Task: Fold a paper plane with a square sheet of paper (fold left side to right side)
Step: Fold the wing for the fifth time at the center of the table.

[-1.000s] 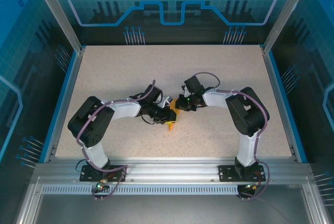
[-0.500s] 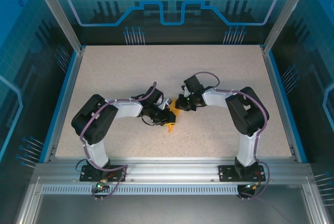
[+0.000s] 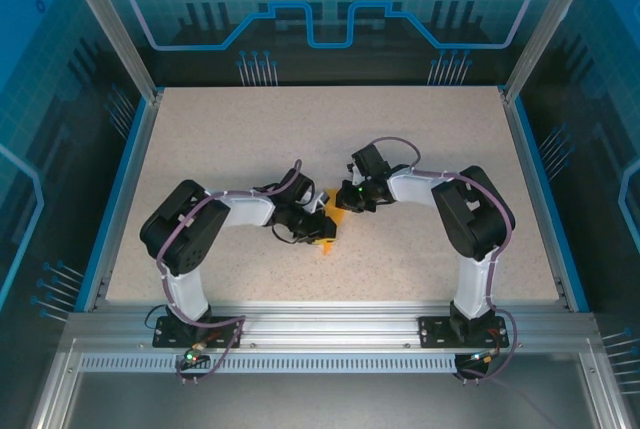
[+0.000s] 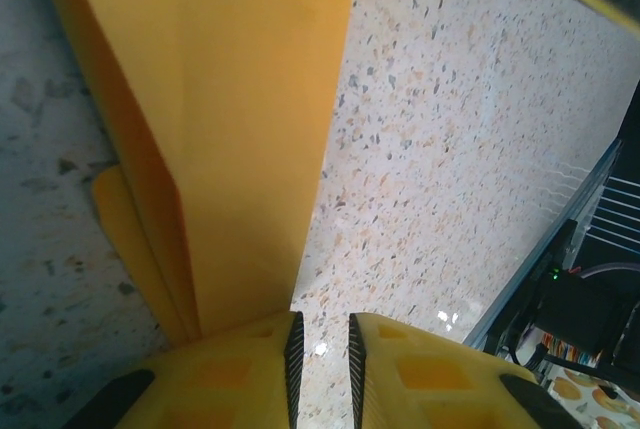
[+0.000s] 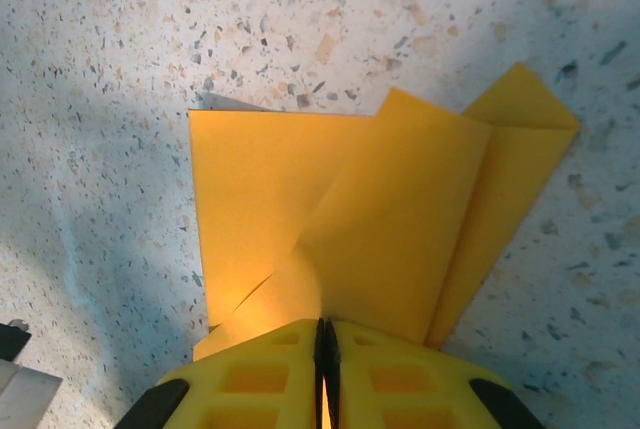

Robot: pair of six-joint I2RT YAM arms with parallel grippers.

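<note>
Now less paper [image 3: 325,246] beyond left hand [image 3: 323,231]

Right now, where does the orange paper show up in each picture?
Top view: orange paper near the middle of the speckled tabletop.
Left wrist view: paper upper left, down to the bottom.
Right wrist view: paper centre, spreading right.
Shared landmark: that speckled tabletop under it.
</note>
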